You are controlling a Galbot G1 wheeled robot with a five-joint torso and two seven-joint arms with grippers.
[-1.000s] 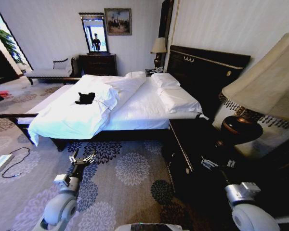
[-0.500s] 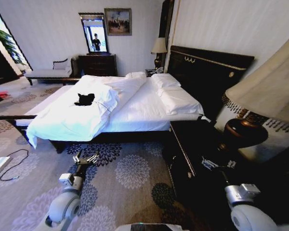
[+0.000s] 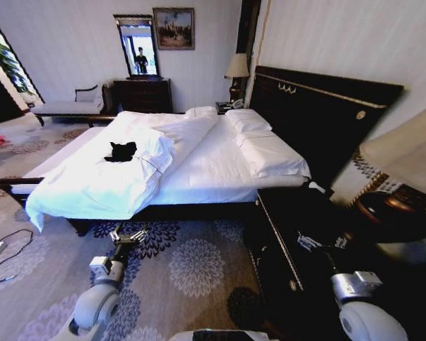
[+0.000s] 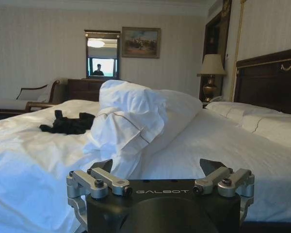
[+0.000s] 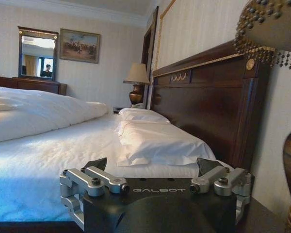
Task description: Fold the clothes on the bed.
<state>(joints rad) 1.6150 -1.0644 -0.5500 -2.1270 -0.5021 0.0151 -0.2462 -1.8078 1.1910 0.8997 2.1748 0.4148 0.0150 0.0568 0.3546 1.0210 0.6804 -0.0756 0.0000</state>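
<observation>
The clothes (image 3: 121,150) lie crumpled on the white duvet (image 3: 92,185) near the foot of the bed (image 3: 199,167), well apart from both arms, so nothing is yet within reach. The left gripper (image 3: 129,234) is held low over the carpet (image 3: 199,263) with fingers spread, and the right gripper (image 3: 321,242), likewise spread and empty, is held over the dark nightstand (image 3: 284,227), apparently kept ready until the bed is reached

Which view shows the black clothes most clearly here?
The head view: the clothes lie whole on the white duvet, seen from above. The left wrist view catches them low and side-on. The right wrist view faces the pillows.
</observation>
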